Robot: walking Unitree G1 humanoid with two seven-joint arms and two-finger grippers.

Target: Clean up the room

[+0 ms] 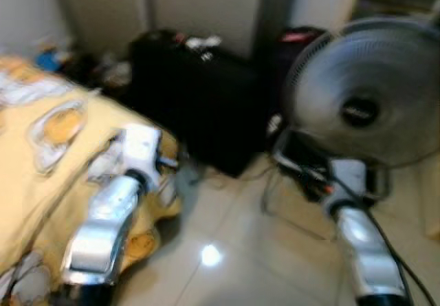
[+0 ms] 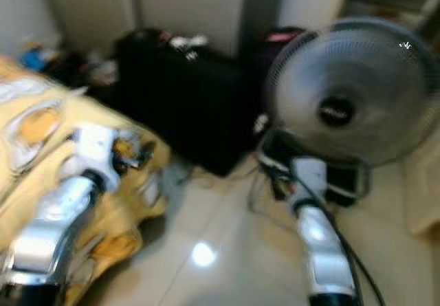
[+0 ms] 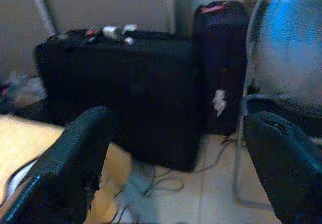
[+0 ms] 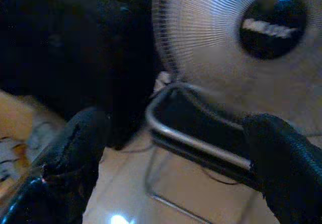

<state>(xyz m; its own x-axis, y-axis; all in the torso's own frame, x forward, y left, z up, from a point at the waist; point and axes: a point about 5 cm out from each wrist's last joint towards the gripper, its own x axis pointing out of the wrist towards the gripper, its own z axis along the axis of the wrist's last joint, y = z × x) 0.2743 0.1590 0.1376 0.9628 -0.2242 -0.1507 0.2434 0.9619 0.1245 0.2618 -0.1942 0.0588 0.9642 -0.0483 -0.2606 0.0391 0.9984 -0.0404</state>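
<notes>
A large black suitcase (image 1: 199, 106) stands on the pale tiled floor (image 1: 227, 251), with a yellow patterned bed cover (image 1: 48, 148) just to its left, a grey standing fan (image 1: 368, 89) to its right, and small clutter (image 3: 113, 31) lying on its top. The left hand (image 3: 176, 153) is held out toward the suitcase over the bed cover's edge, fingers spread wide and holding nothing. The right hand (image 4: 176, 158) points at the fan's metal frame (image 4: 196, 138) right of the suitcase, equally wide open and empty.
</notes>
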